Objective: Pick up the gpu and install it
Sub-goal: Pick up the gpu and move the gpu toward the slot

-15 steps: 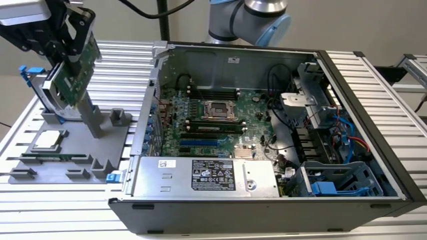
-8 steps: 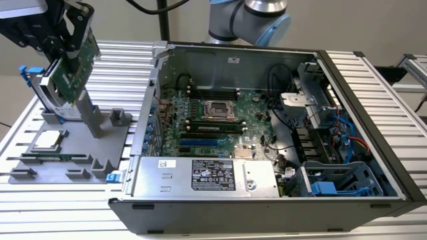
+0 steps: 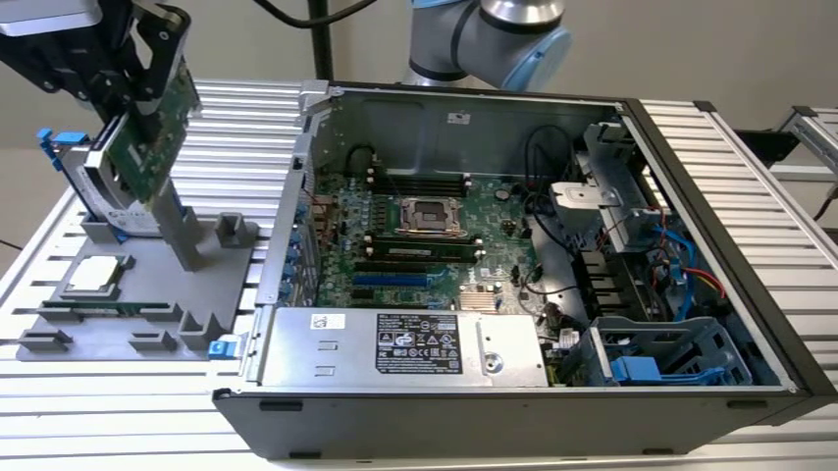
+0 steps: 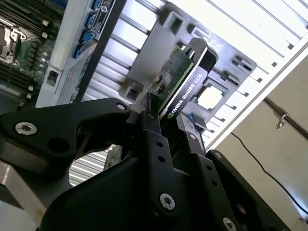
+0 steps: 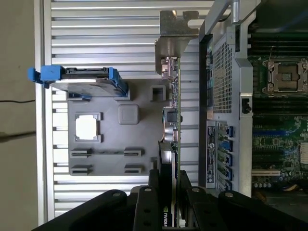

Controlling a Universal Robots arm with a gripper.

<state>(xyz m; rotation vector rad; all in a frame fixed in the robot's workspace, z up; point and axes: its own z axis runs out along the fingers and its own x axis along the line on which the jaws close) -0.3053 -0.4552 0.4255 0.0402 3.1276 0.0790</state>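
tool [image 4: 167,117] clamping gpu [image 4: 179,77], silver bracket [image 5: 171,52] in first wrist view

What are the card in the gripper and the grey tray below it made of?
Graphics card: green circuit board, black shroud, likely plastic; its bracket is bare silvery sheet metal, by its sheen. Tray: matte grey, moulded pockets, probably plastic.

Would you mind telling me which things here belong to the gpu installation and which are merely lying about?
In the job: the gpu, clamped in the gripper; the open computer case.
Lying about: the hard drive and the processor chip, both in the gray tray.
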